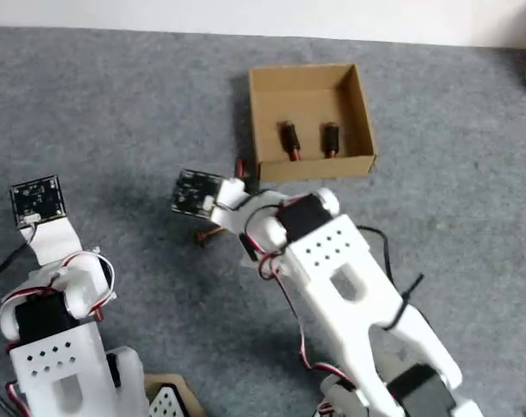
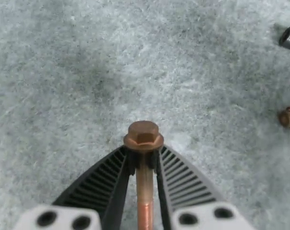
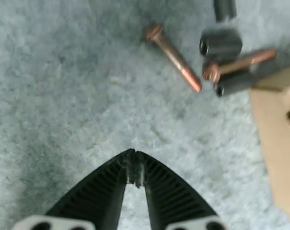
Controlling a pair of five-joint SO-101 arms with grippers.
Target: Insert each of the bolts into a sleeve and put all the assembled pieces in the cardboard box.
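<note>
Two assembled pieces [image 1: 290,139] lay in the box [image 1: 315,167]. The left claw [image 2: 145,154] was clamped on a bolt [image 2: 143,134], head pointing outward, above the grey surface [image 2: 87,72]. The right claw [image 3: 134,157] hung with its tips pressed together, holding nothing. Two loose bolts [image 3: 172,55] and three sleeves [image 3: 220,44] lay just beside the box. Judging by that, three insertions and their drops into the box remained.

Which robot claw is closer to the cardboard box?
Right. The right gripper is close beside the open brown cardboard box; the left gripper, clamping a copper hex-head bolt, is far from it.
</note>
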